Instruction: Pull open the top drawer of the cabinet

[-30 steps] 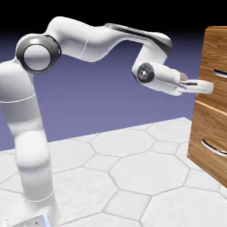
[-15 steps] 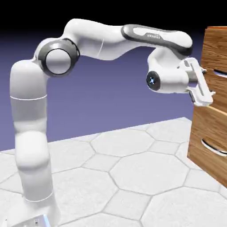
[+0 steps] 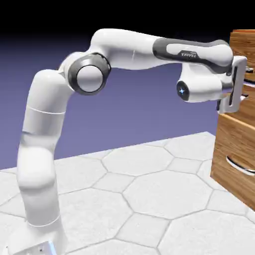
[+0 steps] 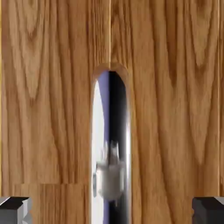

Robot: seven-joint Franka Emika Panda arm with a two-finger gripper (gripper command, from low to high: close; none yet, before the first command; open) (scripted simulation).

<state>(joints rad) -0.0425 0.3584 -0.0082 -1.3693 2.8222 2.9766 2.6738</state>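
Note:
The brown wood-grain cabinet (image 3: 233, 149) stands at the right edge of the exterior view. My gripper (image 3: 243, 84) is up against the top drawer (image 3: 249, 103), and the hand hides only the near end of that drawer's handle there. The hand view is filled with the drawer's wood (image 4: 48, 87). Its curved silver handle (image 4: 110, 144) runs down the middle of that view, mirroring the hand. Both grey fingertips (image 4: 13, 209) sit at the bottom corners, wide apart on either side of the handle and not touching it. The gripper is open.
A lower drawer front with its own silver handle (image 3: 241, 167) sits below the hand. The cabinet stands on a white table of hexagon tiles (image 3: 149, 189). The arm's elbow (image 3: 89, 74) arches high over the table's left part.
The hand has swung up and to the right, from pointing sideways short of the cabinet to facing the top drawer front closely. The jaws stayed open throughout.

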